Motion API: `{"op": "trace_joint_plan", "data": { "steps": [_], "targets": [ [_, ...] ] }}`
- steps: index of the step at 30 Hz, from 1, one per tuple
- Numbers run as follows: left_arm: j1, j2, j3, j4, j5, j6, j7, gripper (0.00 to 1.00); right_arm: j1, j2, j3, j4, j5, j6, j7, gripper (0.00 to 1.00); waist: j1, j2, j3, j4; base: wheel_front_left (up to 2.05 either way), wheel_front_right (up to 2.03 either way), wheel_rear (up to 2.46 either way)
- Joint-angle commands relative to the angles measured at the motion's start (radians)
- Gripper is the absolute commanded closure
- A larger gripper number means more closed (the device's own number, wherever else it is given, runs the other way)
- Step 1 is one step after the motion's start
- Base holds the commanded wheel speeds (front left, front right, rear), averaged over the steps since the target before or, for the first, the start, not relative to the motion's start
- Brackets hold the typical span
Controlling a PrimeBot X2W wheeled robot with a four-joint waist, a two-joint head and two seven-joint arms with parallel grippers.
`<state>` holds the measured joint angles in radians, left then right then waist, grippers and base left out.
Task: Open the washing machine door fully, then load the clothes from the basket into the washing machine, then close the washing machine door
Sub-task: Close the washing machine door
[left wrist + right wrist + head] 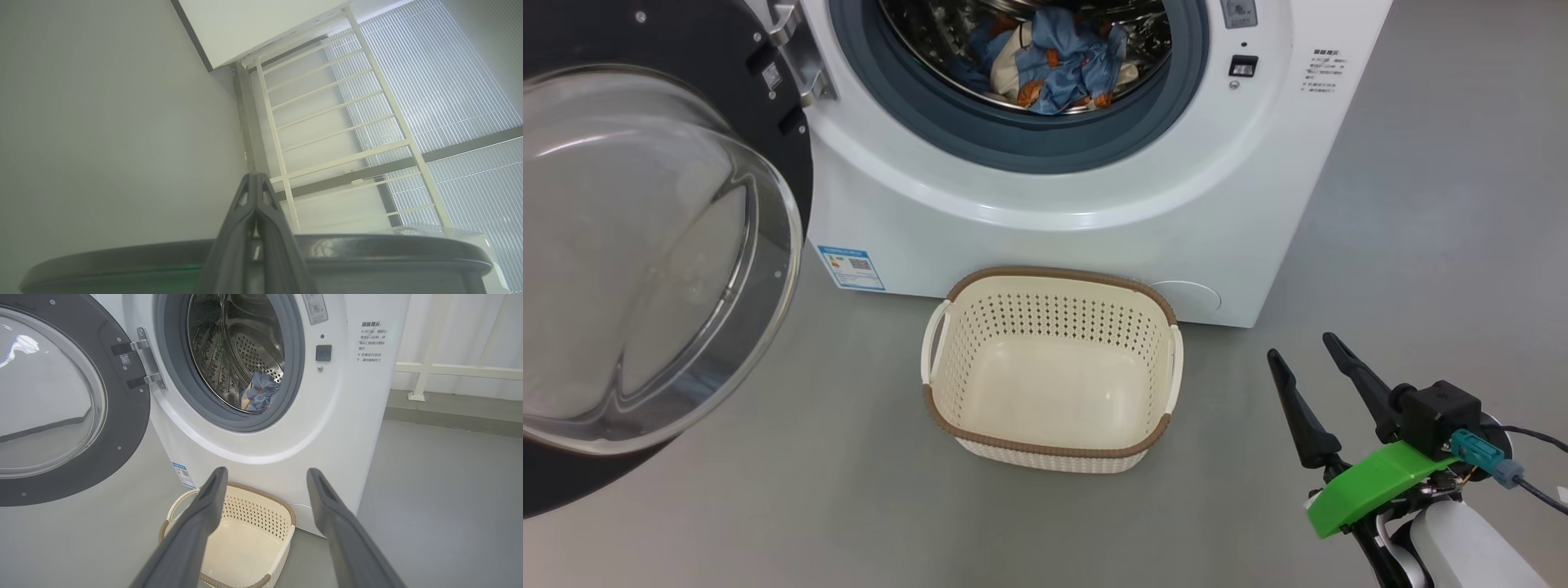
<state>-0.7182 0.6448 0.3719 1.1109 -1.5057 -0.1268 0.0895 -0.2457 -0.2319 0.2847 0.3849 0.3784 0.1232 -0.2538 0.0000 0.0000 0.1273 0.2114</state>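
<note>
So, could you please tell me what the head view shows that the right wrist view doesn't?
Head view: the green cover behind the right gripper, and the whole rim of the basket. Right wrist view: a white railing past the washing machine. Both: the door swung open, the clothes in the drum, the basket empty, the right gripper open.

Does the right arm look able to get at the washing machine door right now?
Probably, at a stretch: the right gripper is open, and only the low basket lies between it and the washing machine door.
</note>
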Motion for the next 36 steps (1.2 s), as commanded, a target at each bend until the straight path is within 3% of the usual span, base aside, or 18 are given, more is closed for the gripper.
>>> {"op": "trace_joint_plan", "data": {
  "steps": [1, 18, 33, 36],
  "targets": [
    [-0.011, 0.071, 0.008, -0.013, -0.003, -0.004, 0.025, 1.00, -0.025, -0.009, 0.016, -0.017, 0.006, 0.008, -0.008, 0.00, 0.0000, 0.0000, -0.003, -0.001, 0.00, 0.00, 0.00],
    [0.075, 0.045, -0.117, -0.076, 0.002, -0.004, 0.416, 1.00, 0.020, 0.013, -0.002, -0.020, 0.028, 0.008, -0.008, 0.00, 0.0000, 0.0000, -0.082, 0.046, 0.00, 0.00, 0.00],
    [0.174, 0.021, -0.170, -0.299, -0.081, -0.004, 0.781, 1.00, 0.045, 0.028, -0.011, -0.024, 0.046, 0.008, -0.008, 0.00, 0.0000, 0.0000, -0.127, 0.079, 0.00, 0.00, 0.00],
    [0.185, -0.005, -0.160, -0.358, -0.124, -0.004, 0.838, 1.00, 0.049, 0.034, -0.012, -0.024, 0.050, 0.008, -0.008, 0.00, 0.0000, 0.0000, -0.133, 0.082, 0.00, 0.00, 0.00]
  ]
}}
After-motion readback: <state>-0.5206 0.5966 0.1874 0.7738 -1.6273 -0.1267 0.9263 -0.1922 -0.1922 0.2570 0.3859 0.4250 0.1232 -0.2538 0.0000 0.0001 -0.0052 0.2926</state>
